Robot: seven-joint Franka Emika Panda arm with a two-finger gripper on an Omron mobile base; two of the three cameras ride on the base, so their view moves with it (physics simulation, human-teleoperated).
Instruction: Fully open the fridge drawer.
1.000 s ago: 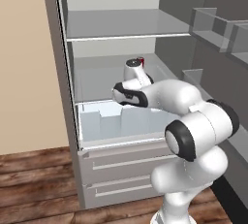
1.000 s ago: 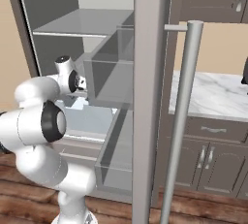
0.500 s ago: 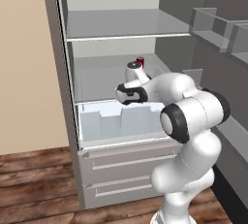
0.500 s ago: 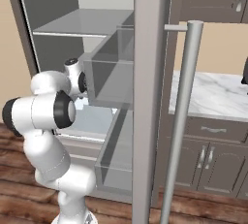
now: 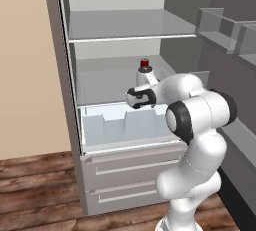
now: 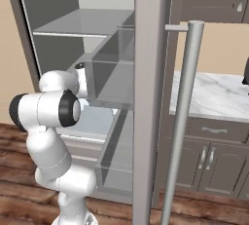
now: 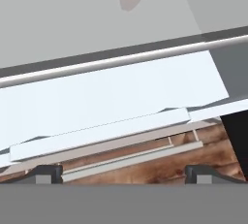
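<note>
The fridge drawer (image 5: 125, 125) is being seen still pushed in below the glass shelf (image 5: 115, 82), above two grey drawer fronts (image 5: 135, 167). The gripper (image 7: 123, 172) is being kept over it with jaws wide apart, nothing being held.

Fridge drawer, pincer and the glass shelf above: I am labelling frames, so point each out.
fridge drawer (image 5: 125, 125): left base view, on its notched front wall.
pincer (image 7: 124, 172): hand view, midway between its fingertips, open.
glass shelf (image 5: 120, 25): left base view, on its top surface.
</note>
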